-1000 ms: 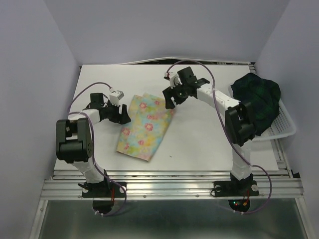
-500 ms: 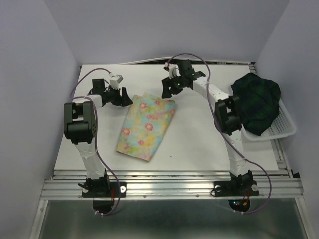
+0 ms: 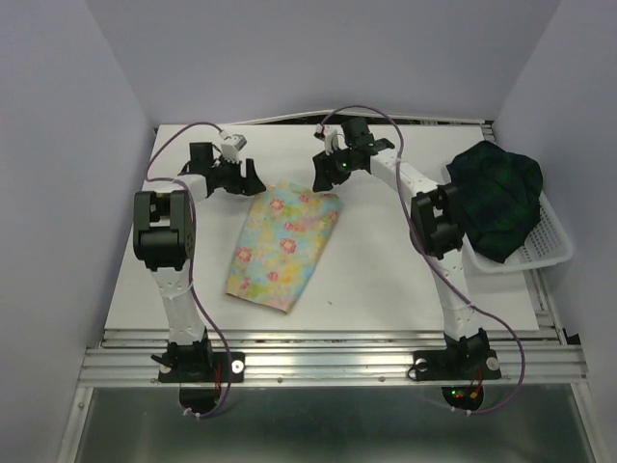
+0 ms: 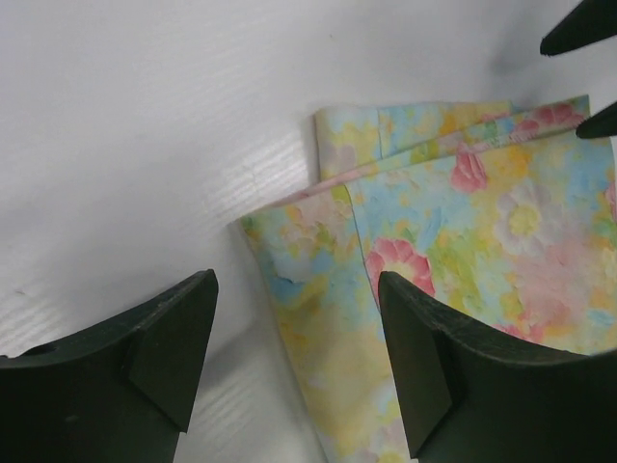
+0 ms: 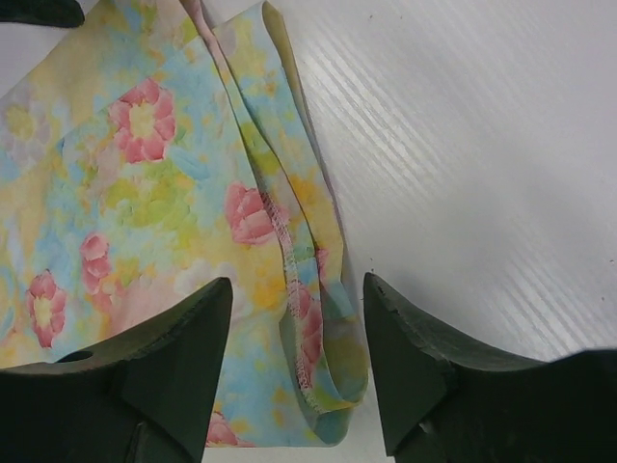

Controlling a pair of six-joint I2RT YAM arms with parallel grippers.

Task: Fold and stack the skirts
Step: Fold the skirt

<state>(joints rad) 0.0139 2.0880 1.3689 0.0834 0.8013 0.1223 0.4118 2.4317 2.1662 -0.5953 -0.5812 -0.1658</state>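
- The flower-print skirt (image 3: 281,241) lies flat on the table (image 3: 405,280), left of centre.
- The left gripper (image 3: 247,180) is over its far left corner, the right gripper (image 3: 323,177) over its far right corner.
- The plaid skirt (image 3: 496,198) sits in the basket (image 3: 551,246) at the table's right edge.

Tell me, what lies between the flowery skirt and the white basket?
Bare white table, crossed overhead by the right arm, as the top view shows.

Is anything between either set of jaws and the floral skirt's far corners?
Nothing visible. The left gripper and right gripper hover, jaws open, over the far corners of the floral skirt; only cloth and white table lie beneath.
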